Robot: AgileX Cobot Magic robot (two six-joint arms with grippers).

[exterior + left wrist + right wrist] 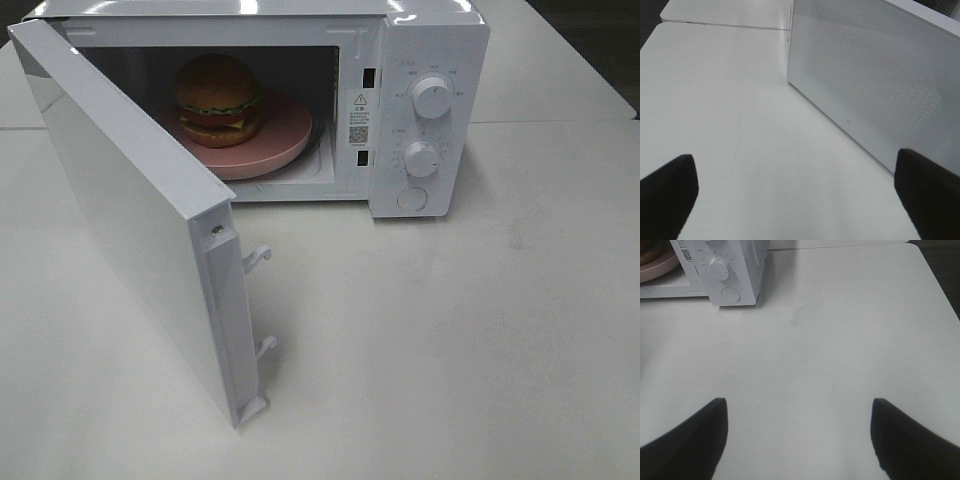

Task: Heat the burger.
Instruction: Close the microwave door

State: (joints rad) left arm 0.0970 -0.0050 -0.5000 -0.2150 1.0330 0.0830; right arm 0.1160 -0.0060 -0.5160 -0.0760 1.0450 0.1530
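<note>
Fingers [667,192] on the left gripper [797,200] and right gripper [799,437] stand wide and empty; with the tall golden-bunned burger [217,98] on its round pink plate [290,150] inside the white box microwave [435,50], the left would best push the open white door [120,230] by its near edge rightward, flatly, until it latches.

On my high feed the burger [218,98] shows a glossy golden-brown bun, green lettuce, a red tomato layer and yellow cheese; the plate [285,150] is pale pink, and the microwave [440,40] is white, knobs [432,97] included, with a small black-and-white code sticker [359,132]. From the left wrist I read the door [875,75] as pale grey-white with a fine dotted mesh pattern. The table [450,350] is off-white with faint grey scuffs, and the left gripper [795,167] and right gripper [799,410] both have black fingers.
</note>
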